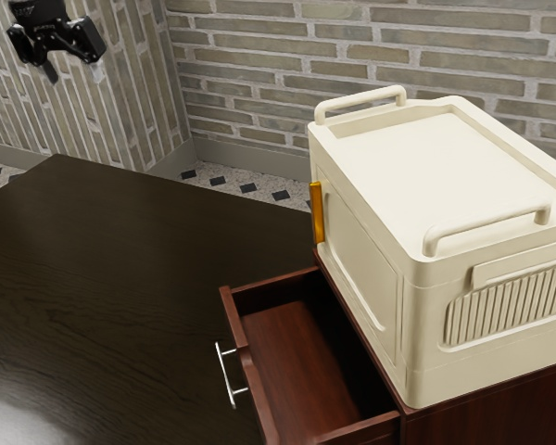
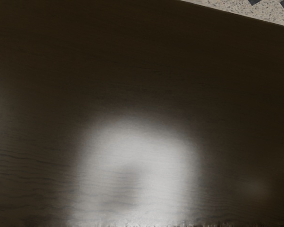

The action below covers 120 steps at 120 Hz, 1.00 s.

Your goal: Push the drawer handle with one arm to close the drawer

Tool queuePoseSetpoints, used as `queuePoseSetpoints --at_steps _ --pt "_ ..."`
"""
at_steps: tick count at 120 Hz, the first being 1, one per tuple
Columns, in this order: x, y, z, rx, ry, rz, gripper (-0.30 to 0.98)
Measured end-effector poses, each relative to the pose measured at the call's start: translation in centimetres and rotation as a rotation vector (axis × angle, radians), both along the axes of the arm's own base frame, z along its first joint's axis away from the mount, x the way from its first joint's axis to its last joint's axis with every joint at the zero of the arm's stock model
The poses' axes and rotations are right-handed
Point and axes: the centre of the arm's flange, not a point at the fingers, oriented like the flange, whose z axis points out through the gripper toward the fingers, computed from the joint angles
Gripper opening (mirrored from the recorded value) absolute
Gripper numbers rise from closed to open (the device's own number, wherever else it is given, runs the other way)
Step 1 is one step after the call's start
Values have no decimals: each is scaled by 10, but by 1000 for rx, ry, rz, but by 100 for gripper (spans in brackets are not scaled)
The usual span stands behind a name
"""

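The tool [image 1: 74, 72] hangs at the upper left of the exterior view, its two fingers apart, well away from the drawer handle. Beneath it spreads the dark wood surface [image 1: 120, 269], with a bright patch of glare in the wrist view. Farther out, the silver drawer handle [image 1: 225, 375] sits on the front of the reddish-brown drawer [image 1: 296, 357], which stands open from its cabinet [image 1: 486, 408]. A cream case [image 1: 426, 158] with two top handles rests on the cabinet.
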Motion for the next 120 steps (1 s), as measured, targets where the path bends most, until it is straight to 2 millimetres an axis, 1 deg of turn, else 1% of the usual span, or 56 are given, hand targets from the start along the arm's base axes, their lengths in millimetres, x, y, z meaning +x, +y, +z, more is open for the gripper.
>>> queuePoseSetpoints --at_steps 11,24,38,42,49,52,55,58,62,65,67,75,81,92,98,103,107,113,120 --pt "4 -17 0 -3 4 -43 67" --pt "2 -19 2 -1 4 -57 67" --pt "-12 -23 22 15 -30 -74 67" --pt "-18 -26 32 26 -46 -81 67" --pt "-63 -41 89 73 -146 -109 67" --pt "-92 -49 110 80 -180 -130 66" --pt "-121 -52 122 81 -200 -146 66" --pt "-149 -50 125 76 -205 -157 66" --pt "-186 -50 121 67 -203 -182 66" --pt "-204 -55 115 74 -195 -210 66" --pt "-214 -63 108 81 -182 -240 66" --pt "-238 -87 74 104 -122 -327 66" --pt "-252 -96 50 113 -84 -365 67" --pt "-260 -113 3 152 -3 -435 67" --pt "-258 -125 -19 173 34 -483 67" --pt "-254 -140 -30 197 55 -539 67" --pt "-250 -146 -36 209 69 -563 67" --pt "-245 -152 -45 219 92 -585 67" --pt "-238 -149 -68 193 140 -596 67"
